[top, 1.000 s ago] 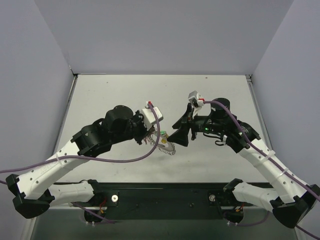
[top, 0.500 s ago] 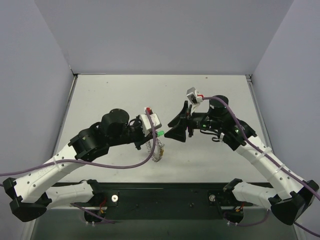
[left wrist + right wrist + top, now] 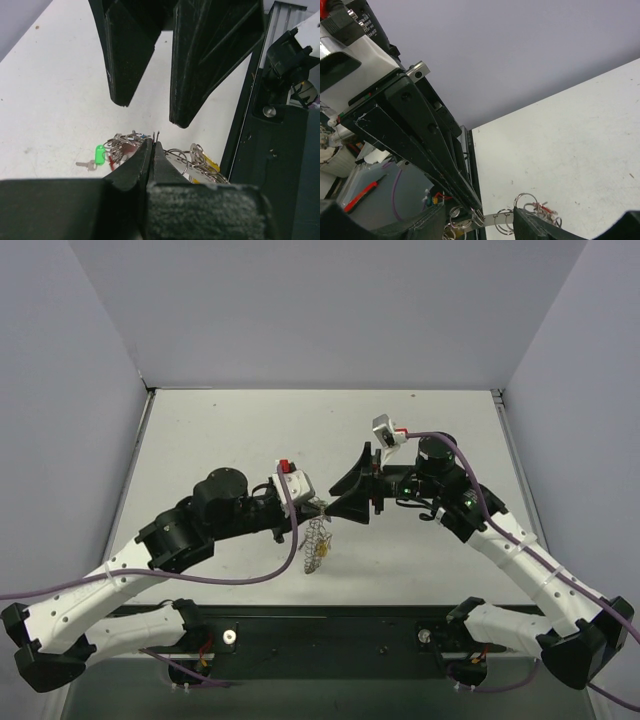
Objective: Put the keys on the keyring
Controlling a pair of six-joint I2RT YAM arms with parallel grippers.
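- Surface (image 3: pixel 220 430): pale and flat, walled on the left, right and far sides. Both arms reach over its middle.
- Left arm (image 3: pixel 190 530): stretches from the near left corner toward the centre.
- Right arm (image 3: pixel 500 540): stretches from the near right corner toward the centre and faces the left arm.
- Right gripper (image 3: pixel 150 112): the jaws are spread, with bare surface showing through the gap and rings of the keyring seen between them. The tips are just beside the left gripper's tips.
- Left gripper (image 3: pixel 152 147): the jaws are pressed together, pinching a thin wire of the keyring.
- Keyring (image 3: pixel 317 540): hangs from the left jaws at the centre of the surface. Whether its lower end touches the surface cannot be told.
- Keys: bunched on small rings under the left jaws. A green key (image 3: pixel 100 154) is on the left of the bunch and a yellow key (image 3: pixel 210 165) on the right.
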